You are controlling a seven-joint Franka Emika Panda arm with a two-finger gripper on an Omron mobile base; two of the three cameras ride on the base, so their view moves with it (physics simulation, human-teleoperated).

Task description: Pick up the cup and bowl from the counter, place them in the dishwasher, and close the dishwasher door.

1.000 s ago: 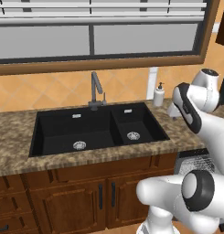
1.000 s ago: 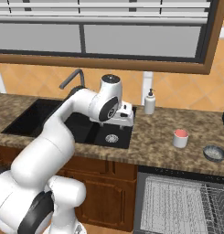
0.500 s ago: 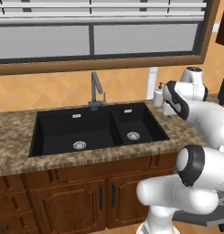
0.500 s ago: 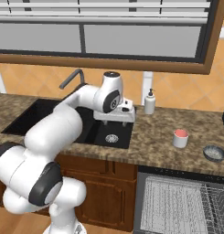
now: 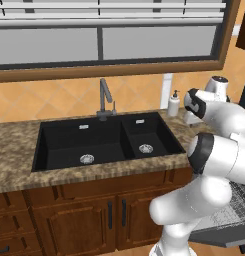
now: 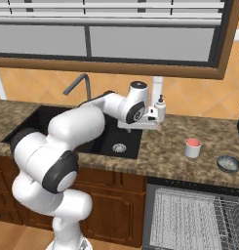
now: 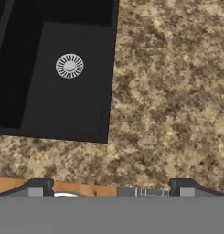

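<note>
Scene: a white arm reaches over a granite counter (image 6: 174,146) with a black double sink (image 6: 104,141), below a wide window.
End effector: the end effector (image 6: 149,118) hovers at the sink's right edge, just beside a soap bottle (image 6: 160,108) at the wall. In the hand view its two dark tips sit wide apart at the bottom, spread and holding nothing.
Cup: a small pink-topped cup (image 6: 192,148) stands upright on the counter, to the right of the end effector and apart from it.
Bowl: a dark bowl (image 6: 228,163) rests farther right, near the counter's front edge.
Dishwasher: the dishwasher (image 6: 196,217) sits below the cup and bowl, its wire rack exposed; the door seems folded down.
Progress: nothing is loaded yet, judging by both dishes still on the counter.
Risk: reaching right for the cup, the hand could clip the soap bottle or tip the cup if it comes in low or off-centre.
</note>
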